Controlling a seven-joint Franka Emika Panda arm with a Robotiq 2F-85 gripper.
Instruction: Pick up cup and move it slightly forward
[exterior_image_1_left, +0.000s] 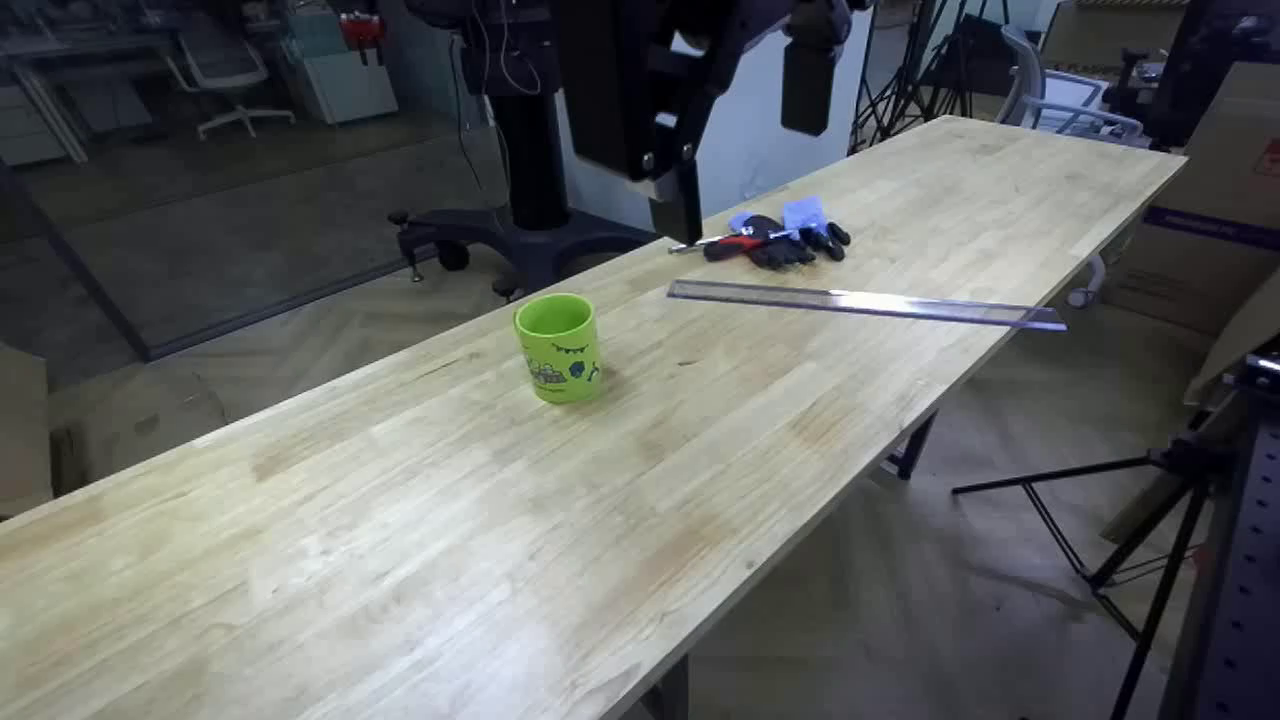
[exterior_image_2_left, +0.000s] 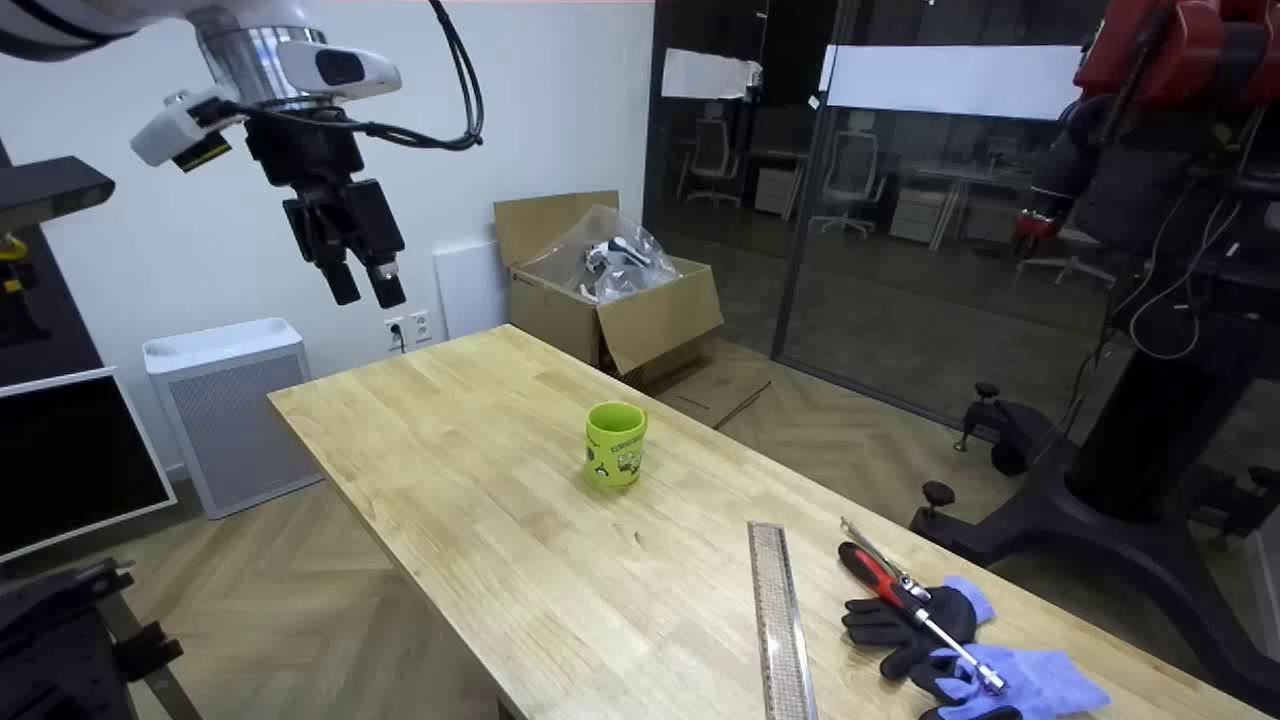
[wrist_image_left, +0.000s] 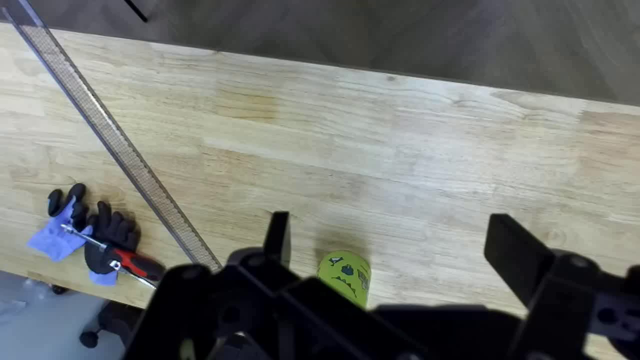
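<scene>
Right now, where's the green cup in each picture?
In an exterior view: green cup, just left of centre.
In an exterior view: green cup, just below centre.
In the wrist view: green cup, lower middle, partly hidden by the gripper.
Shared landmark, in all views: the long ruler.

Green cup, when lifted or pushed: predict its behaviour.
The green cup is probably stiff: its rim looks evenly round. It may be light, since only green wall shows inside. Standing upright, base nearly as wide as rim, it should likely slide rather than tip under a low push.
</scene>
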